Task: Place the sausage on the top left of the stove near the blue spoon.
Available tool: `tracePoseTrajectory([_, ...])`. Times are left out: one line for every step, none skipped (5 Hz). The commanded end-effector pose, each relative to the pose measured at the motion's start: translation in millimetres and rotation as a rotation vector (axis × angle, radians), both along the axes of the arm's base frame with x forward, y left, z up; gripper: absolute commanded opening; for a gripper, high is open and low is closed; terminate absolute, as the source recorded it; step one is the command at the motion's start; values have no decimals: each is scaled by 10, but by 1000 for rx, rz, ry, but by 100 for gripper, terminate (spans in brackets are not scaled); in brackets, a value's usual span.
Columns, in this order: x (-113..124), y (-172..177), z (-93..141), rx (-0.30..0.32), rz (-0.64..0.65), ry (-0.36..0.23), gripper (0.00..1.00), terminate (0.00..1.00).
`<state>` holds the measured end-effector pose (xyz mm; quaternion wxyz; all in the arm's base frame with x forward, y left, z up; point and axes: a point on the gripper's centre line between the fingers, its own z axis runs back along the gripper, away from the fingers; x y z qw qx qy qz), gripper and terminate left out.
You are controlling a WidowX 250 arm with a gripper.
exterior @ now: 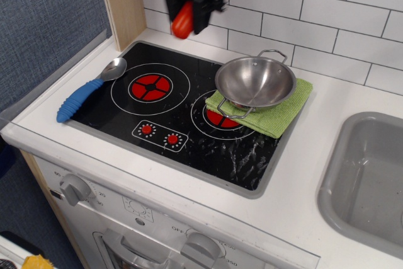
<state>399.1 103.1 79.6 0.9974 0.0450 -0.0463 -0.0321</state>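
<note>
White tiles back the gripper (189, 5), which is clamped on the sausage (182, 22), held high to clear the stove (189, 118). Below and to its left lies the blue spoon (88, 91), marking the drop spot.

Bowl (255, 82) on cloth (284, 110), right of spoon (88, 91)

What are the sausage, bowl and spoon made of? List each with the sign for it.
Sausage: likely smooth plastic, glossy red-orange, held in the gripper.
Bowl: metal, probably steel, with mirror-like reflections and wire handles.
Blue spoon: shiny metal scoop; matte, ribbed blue handle, seemingly plastic or rubber.
</note>
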Motion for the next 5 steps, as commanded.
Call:
tracePoseTrajectory([-126,523,-44,13,66,39,0,0])
tracePoseTrajectory([-219,663,-165,25,102,62,0,0])
tracePoseTrajectory([-220,732,-290,10,122,71,0,0])
tracePoseTrajectory([-249,756,-386,-9,145,78,100,0])
tracePoseTrajectory([-257,740,-426,-24,148,85,100,0])
